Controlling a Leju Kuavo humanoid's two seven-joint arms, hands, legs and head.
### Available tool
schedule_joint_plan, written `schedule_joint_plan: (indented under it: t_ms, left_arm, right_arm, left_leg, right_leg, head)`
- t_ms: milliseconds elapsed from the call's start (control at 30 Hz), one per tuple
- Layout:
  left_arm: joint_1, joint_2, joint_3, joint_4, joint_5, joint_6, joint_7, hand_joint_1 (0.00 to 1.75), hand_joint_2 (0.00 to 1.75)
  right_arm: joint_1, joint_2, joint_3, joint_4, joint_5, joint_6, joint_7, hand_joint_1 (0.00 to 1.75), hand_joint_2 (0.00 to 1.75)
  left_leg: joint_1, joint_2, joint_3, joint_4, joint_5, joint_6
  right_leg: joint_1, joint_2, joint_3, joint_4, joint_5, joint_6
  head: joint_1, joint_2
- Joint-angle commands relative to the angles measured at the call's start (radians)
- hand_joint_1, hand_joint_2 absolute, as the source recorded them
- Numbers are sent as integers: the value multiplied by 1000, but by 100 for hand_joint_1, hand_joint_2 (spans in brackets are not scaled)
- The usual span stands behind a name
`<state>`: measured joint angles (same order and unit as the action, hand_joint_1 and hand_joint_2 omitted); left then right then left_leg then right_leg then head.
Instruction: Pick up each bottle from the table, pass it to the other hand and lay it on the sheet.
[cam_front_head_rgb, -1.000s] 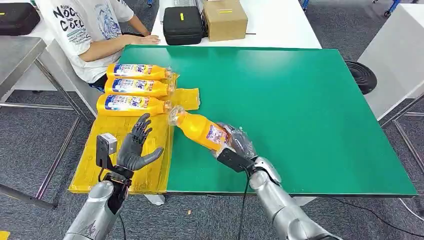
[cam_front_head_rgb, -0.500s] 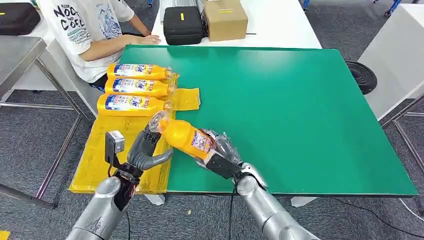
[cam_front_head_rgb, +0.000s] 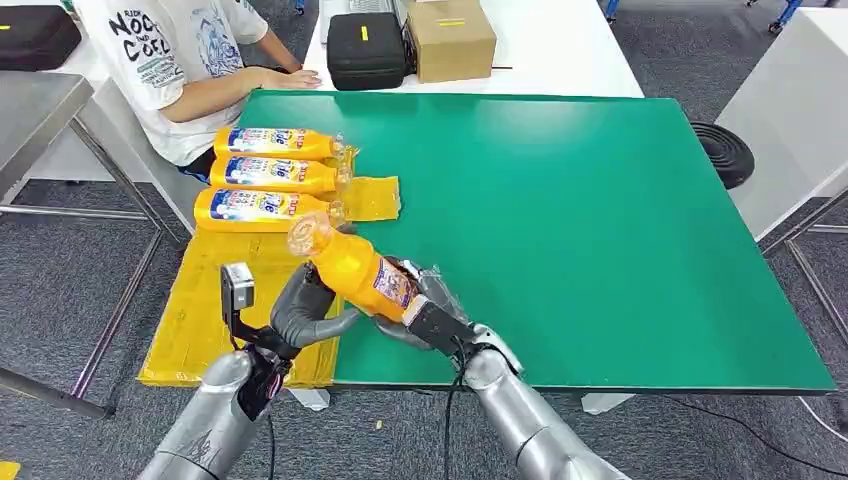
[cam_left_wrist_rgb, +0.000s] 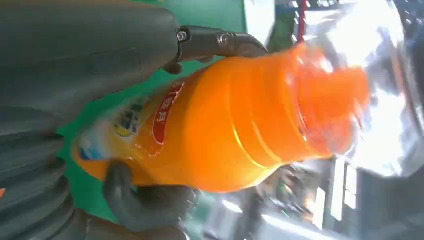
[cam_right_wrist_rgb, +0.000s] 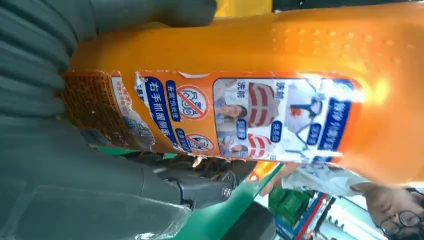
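Handover in progress above the desk (cam_front_head_rgb: 600, 200) edge.
Right hand (cam_front_head_rgb: 430, 310) grips bottle (cam_front_head_rgb: 355, 268) base; left hand (cam_front_head_rgb: 300, 310) open beside mid-body. Smooth, rigid plastic, likely slippery; waist grip advised.

I see a big green table (cam_front_head_rgb: 600, 220) in front of me. Behind it stands a white table (cam_front_head_rgb: 560, 50). On the white table sit a black case (cam_front_head_rgb: 365, 50) and a brown cardboard box (cam_front_head_rgb: 450, 38), side by side. A person in a white shirt (cam_front_head_rgb: 170, 60) sits at the far left corner, one hand (cam_front_head_rgb: 295, 78) resting by the green table's edge. The floor (cam_front_head_rgb: 60, 290) is grey carpet. A round black thing (cam_front_head_rgb: 722, 152) lies on the floor to the right.
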<state>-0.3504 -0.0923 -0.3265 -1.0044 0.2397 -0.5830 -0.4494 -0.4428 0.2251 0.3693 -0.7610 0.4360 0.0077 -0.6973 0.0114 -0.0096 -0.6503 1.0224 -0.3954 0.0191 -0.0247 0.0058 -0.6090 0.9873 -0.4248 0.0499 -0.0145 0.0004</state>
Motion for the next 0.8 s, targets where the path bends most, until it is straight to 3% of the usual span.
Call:
schedule_joint_plan:
  t_ms: [33,333,800]
  left_arm:
    - [-55,-4,-61,87,68,-111,0,0,175]
    - [-58,-7,-63,88,87,-110,5,0,175]
    - [-93,-6,-87,148,-24,67,14,0,175]
  right_arm:
    - [-41,16,61,72,-21,38,-1,175,175]
    - [-45,33,113,108,-2,71,-1,175,175]
    - [-63,36,170,145,-4,82,-1,175,175]
  left_leg:
    - [1,1,5,0,-2,0]
    - [0,1,5,0,-2,0]
    - [1,0,2,0,-1,0]
  right_leg:
    - [1,-1,5,-1,-2,-3]
    - [1,0,5,0,-2,-3]
    - [1,-1,2,0,-1,-2]
  head:
    - [0,0]
    - [0,0]
    - [0,0]
